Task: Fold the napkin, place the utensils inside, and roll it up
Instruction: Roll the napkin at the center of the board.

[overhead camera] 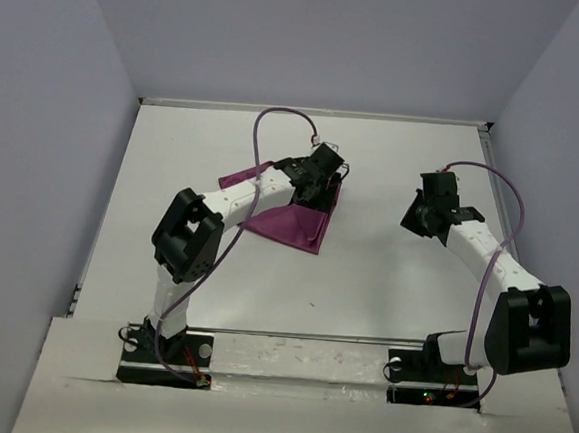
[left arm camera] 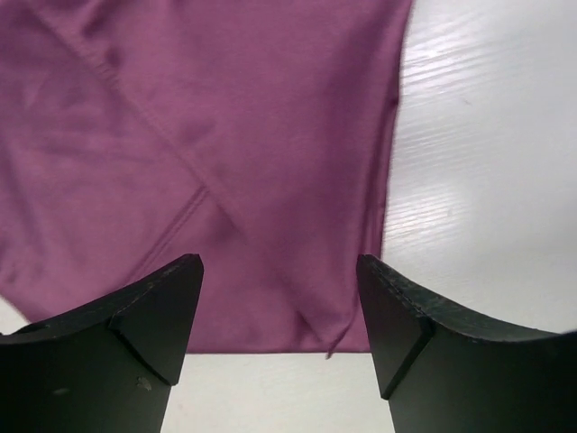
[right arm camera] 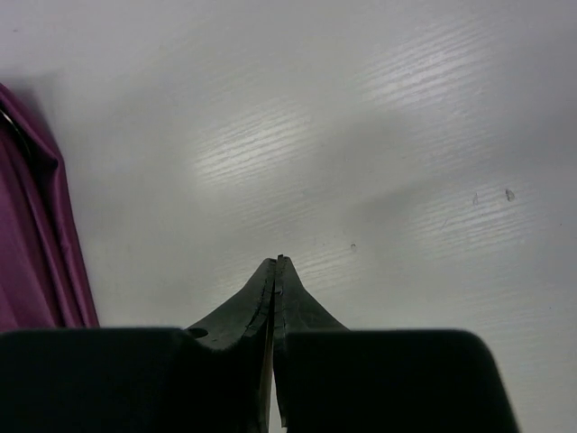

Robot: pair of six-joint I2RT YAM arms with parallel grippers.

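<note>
We seemed mid-fold: the napkin (overhead camera: 294,225) lay creased on the counter (overhead camera: 384,284), our left jaws wide open and empty over it, right jaws closed on nothing, apart. The next move called for pinching its edge.

I see a white desk (overhead camera: 385,274) with a faint wood grain, enclosed by plain pale grey walls (overhead camera: 324,39) on three sides. A few tiny dark specks (right arm camera: 509,194) mark its surface.
</note>
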